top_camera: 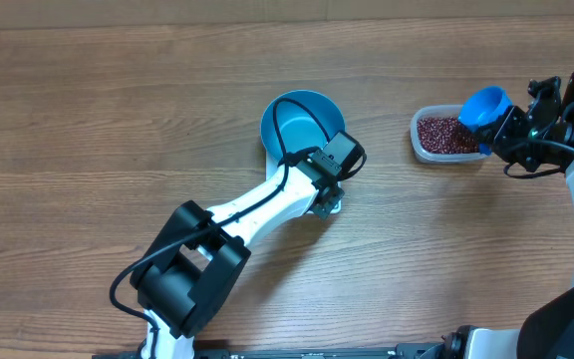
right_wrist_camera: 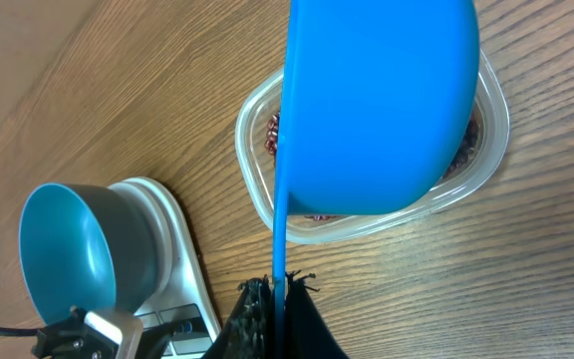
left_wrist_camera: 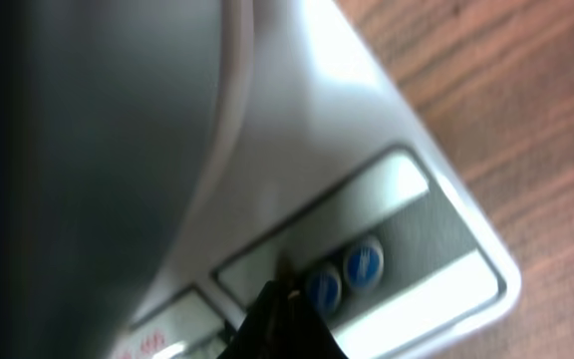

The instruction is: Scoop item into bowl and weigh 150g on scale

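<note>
Left gripper [left_wrist_camera: 282, 314] shut, empty, at buttons [left_wrist_camera: 345, 274] of scale [left_wrist_camera: 417, 150]; right gripper [right_wrist_camera: 279, 304] clamped blue scoop [right_wrist_camera: 377, 100] over bean tub [right_wrist_camera: 255, 189], right of scale.

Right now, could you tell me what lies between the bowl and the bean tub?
Nothing: only bare table separates bowl from tub, clearest in the overhead view.

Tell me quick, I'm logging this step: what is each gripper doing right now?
Left gripper: closed, empty, tip at the buttons of the scale.
Right gripper: closed on the blue scoop, over the tub of beans.
</note>
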`<action>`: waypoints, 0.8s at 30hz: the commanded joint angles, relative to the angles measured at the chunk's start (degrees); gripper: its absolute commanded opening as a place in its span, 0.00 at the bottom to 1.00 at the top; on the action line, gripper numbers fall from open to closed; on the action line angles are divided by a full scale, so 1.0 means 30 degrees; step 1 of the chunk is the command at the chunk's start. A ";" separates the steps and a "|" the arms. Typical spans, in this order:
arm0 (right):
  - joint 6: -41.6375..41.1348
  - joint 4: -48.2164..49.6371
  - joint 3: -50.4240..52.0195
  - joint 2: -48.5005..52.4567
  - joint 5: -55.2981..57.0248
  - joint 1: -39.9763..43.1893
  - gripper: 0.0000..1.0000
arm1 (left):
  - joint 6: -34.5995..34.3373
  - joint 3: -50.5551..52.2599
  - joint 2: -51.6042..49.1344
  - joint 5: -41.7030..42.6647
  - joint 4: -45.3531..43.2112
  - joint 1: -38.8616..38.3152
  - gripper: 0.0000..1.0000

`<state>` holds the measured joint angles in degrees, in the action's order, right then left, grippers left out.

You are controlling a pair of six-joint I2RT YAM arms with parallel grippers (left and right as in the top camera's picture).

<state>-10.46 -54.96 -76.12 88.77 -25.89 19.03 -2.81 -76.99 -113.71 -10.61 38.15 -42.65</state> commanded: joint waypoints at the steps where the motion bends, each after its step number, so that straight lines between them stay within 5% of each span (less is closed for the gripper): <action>1: 0.0175 0.0124 -0.0255 -0.0175 0.0124 -0.0073 0.04 | -0.0233 -0.1253 0.0350 0.0758 0.1479 -0.0044 0.04; 15: 0.0175 0.0131 -0.0255 -0.0175 0.0124 -0.0073 0.04 | -0.0794 -0.2892 0.5974 0.0816 0.1894 -0.0495 0.04; 24: 0.0175 0.0131 -0.0262 -0.0175 0.0124 -0.0073 0.04 | -0.0124 -0.2069 0.5333 0.0495 0.5829 0.0277 0.04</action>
<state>-10.46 -54.94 -76.12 88.77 -25.89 19.03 -4.25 -85.36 -95.57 -8.80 54.83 -43.07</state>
